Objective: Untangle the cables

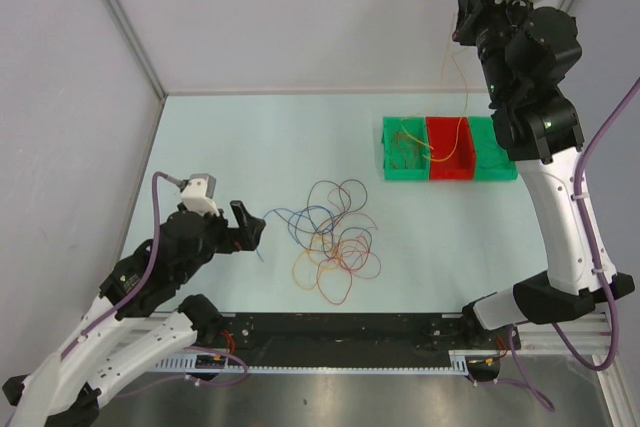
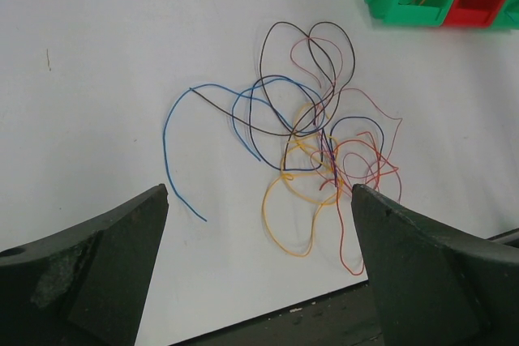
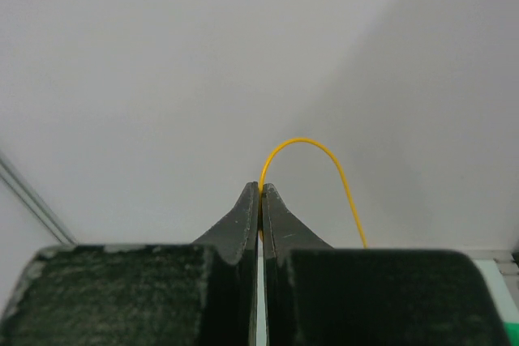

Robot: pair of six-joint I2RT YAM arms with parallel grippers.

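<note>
High over the far-right bins, the right gripper point(image 3: 260, 188) is fully closed, pinching an orange cable point(image 3: 323, 150). That cable hangs down across the red bin point(image 1: 450, 173) toward the green bin point(image 1: 400, 175) on its left. At near left, the left gripper point(image 2: 259, 194) stands wide open and empty, just beside the tangle of cables point(image 2: 312, 139) on the table point(image 1: 250, 137). Judged progress: early. One strand is lifted clear; most blue, red, orange and dark strands are left to separate.

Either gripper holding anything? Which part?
Right gripper pinches the orange cable near its top; rest hangs toward the bins. Left gripper open, empty.
</note>
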